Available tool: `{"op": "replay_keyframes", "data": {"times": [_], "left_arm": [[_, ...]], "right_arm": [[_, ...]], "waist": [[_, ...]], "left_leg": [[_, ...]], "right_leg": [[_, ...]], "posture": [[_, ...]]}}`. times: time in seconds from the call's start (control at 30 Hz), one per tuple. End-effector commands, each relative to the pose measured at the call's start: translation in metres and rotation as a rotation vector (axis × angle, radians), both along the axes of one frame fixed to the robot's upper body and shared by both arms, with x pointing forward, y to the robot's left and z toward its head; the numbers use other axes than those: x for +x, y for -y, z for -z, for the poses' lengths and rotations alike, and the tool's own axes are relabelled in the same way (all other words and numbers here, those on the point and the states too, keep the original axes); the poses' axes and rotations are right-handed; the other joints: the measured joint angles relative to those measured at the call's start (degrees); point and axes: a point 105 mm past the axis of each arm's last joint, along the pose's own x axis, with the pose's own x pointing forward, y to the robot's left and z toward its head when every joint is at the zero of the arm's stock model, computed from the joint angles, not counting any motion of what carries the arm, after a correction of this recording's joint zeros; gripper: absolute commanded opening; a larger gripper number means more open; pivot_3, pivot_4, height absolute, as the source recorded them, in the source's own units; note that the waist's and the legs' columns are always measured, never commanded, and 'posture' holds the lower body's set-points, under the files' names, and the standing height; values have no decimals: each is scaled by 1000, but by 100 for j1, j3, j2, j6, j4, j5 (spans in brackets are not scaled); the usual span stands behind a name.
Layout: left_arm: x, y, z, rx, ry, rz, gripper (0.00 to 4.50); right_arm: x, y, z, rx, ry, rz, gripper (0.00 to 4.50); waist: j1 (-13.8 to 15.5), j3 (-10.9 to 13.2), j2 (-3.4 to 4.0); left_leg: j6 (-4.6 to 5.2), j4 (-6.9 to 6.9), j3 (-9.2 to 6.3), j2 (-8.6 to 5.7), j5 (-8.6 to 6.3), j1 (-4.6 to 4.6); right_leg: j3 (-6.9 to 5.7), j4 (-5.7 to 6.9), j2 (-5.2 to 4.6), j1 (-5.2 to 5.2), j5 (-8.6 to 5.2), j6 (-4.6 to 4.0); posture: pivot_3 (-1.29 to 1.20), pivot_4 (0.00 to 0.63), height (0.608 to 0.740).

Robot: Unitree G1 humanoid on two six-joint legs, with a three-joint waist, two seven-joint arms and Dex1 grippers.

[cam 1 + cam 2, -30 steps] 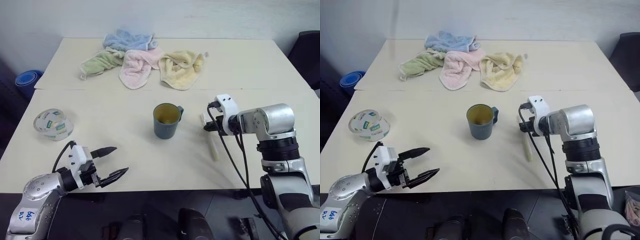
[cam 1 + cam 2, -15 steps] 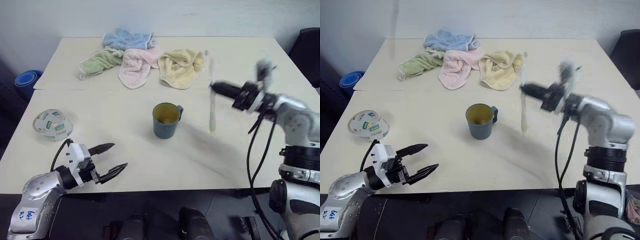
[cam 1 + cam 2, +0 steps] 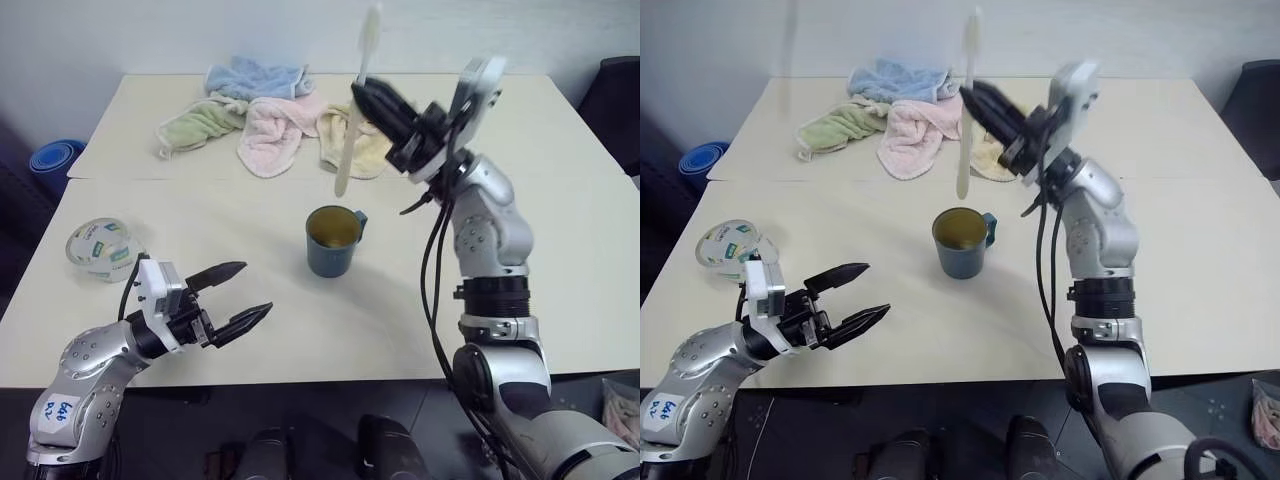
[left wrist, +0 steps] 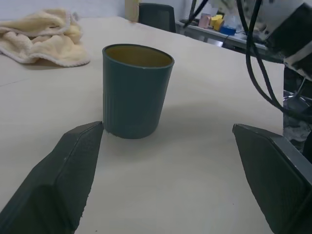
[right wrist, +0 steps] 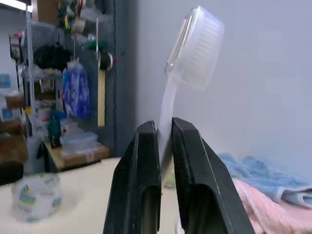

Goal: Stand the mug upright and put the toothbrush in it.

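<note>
Two grippers over the table, one holding the toothbrush aloft.
The right gripper (image 3: 362,96), raised on a bent arm, pinches the toothbrush (image 3: 355,110) near-upright, bristle head up, above the upright mug (image 3: 332,240) mid-table. The left gripper (image 3: 243,293) hovers low by the near edge, fingers spread wide and empty, pointing toward the mug.

The mug (image 3: 333,241) stands upright mid-table (image 3: 560,250), with the toothbrush (image 3: 355,105) up in the air behind it. Towels (image 3: 285,120) are piled at the far side, and what looks like a tape roll (image 3: 103,248) sits off left.
</note>
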Motion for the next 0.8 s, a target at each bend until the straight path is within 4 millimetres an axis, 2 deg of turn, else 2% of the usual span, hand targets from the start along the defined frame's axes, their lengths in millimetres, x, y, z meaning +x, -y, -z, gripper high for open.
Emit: {"op": "replay_keyframes", "data": {"times": [0.03, 0.1, 0.13, 0.23, 0.37, 0.4, 0.43, 0.5, 0.57, 0.7, 0.8], "left_arm": [[-1, -1, -4, 10, 32, -16, 4500], [0, -2, -3, 15, 33, -26, 4500], [0, -3, -3, 17, 33, -30, 4500], [1, -9, -1, 24, 31, -55, 4500], [2, -19, 5, 71, 39, -99, 4500], [1, -24, 7, 98, 53, -114, 4500], [1, -29, 10, 126, 62, -135, 4500], [-2, -41, 18, 188, 72, -173, 4500], [-5, -52, 25, 245, 68, -213, 4500], [-18, -73, 41, 349, 36, -247, 4500], [-21, -80, 46, 386, 35, -269, 4500]], "right_arm": [[-5, -2, 8, -40, 72, -3, 47], [-5, 0, 14, -37, 69, -5, 47], [-5, 1, 16, -35, 72, -5, 788], [-10, 8, 18, -47, 97, -6, 1778], [-16, 30, 18, -107, 135, 37, 3199], [-21, 41, 21, -120, 139, 29, 3457], [-25, 53, 28, -170, 149, 34, 3902], [-39, 78, 53, -316, 128, 5, 4483], [-53, 100, 76, -432, 68, -55, 4483], [-76, 148, 121, -646, -8, -55, 4483], [-78, 163, 135, -673, -37, -19, 4483]], "waist": [[-16, 1, 2], [-27, 2, 4], [-28, 2, 4], [-23, 3, 5], [20, 3, 5], [26, 3, 5], [37, 3, 5], [51, 3, 4], [60, 3, 4], [44, 4, 5], [27, 4, 5]], "left_leg": [[0, 0, 0, 1, 0, 0], [0, 0, 1, 2, 0, 0], [0, 0, 0, 3, 0, 0], [0, 1, 0, 4, 0, 1], [0, 2, -1, 3, 0, 0], [0, 2, -1, 2, 0, -1], [0, 2, 0, 2, 0, -2], [0, 1, -1, 2, 0, -2], [1, -1, 0, 2, -1, -2], [2, -3, 13, 6, -1, 1], [3, -3, 22, 8, -2, 10]], "right_leg": [[0, 0, 0, 0, 0, 0], [0, -1, 1, 0, 0, 0], [0, -1, 1, 0, 0, 0], [1, 0, 1, 0, 0, 0], [1, -2, 0, 1, 0, 0], [1, -4, 0, 2, 0, 0], [1, -7, 0, 2, 0, 0], [-3, -12, 0, 5, 0, 0], [-5, -24, 0, 12, 0, 0], [-3, -38, 2, 15, 0, 0], [1, -40, 2, 21, 0, 0]], "posture": [[0, 150, 740], [0, 150, 740], [0, 150, 740], [0, 150, 740], [0, 150, 740], [0, 150, 740], [0, 150, 740], [0, 150, 740], [0, 150, 740], [0, 150, 740], [0, 150, 740]]}}
